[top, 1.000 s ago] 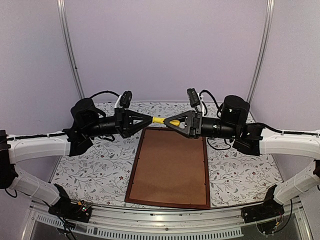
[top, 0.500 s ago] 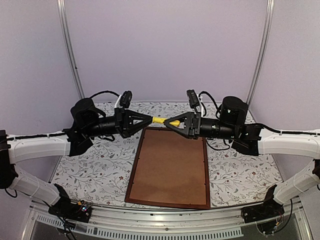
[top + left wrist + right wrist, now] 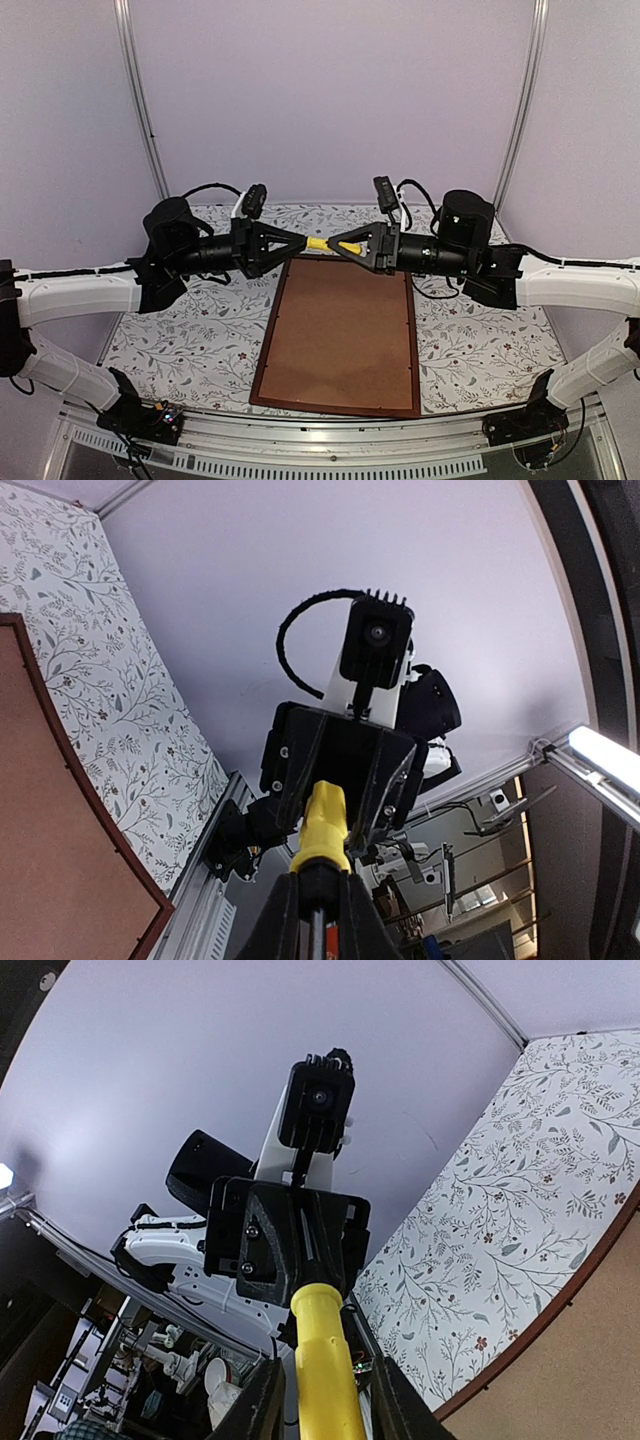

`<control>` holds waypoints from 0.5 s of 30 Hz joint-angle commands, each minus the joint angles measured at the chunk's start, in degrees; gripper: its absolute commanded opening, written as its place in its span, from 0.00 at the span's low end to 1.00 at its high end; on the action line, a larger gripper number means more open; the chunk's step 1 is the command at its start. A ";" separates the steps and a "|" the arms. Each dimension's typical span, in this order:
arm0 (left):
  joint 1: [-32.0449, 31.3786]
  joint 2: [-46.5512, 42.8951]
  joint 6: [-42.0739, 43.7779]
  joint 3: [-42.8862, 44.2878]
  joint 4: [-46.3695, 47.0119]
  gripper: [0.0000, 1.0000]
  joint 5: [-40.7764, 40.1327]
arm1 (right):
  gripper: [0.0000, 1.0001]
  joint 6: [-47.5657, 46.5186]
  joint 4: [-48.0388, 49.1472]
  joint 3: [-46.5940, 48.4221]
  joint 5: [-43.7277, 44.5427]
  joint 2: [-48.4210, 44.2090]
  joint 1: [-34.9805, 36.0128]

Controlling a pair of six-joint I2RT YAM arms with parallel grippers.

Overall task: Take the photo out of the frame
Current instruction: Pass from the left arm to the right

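The dark reddish-brown frame lies face down on the table, its plain brown backing board facing up. The photo is hidden. Both grippers hover above the frame's far edge, tip to tip. My left gripper is shut on the black end of a yellow-handled tool; the left wrist view shows this grip. My right gripper surrounds the yellow handle, its jaws standing a little off it on both sides. The frame edge also shows in the left wrist view and in the right wrist view.
The table has a floral-patterned cloth. Lilac walls enclose the back and sides. A metal rail runs along the near edge between the arm bases.
My right gripper has closed partway around the yellow handle. The frame has not moved.
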 commanded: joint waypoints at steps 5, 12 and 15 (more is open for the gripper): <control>-0.79 0.38 0.38 0.93 -0.18 0.00 -0.54 | 0.28 -1.69 -0.42 2.38 -0.57 1.22 -0.30; -0.79 0.28 0.33 0.98 -0.10 0.00 -1.42 | 0.28 -2.03 -0.80 2.97 -2.57 2.30 -0.34; -0.86 0.51 0.30 1.25 -0.10 0.00 -1.09 | 0.27 -1.88 -0.89 2.82 -2.51 2.42 -0.33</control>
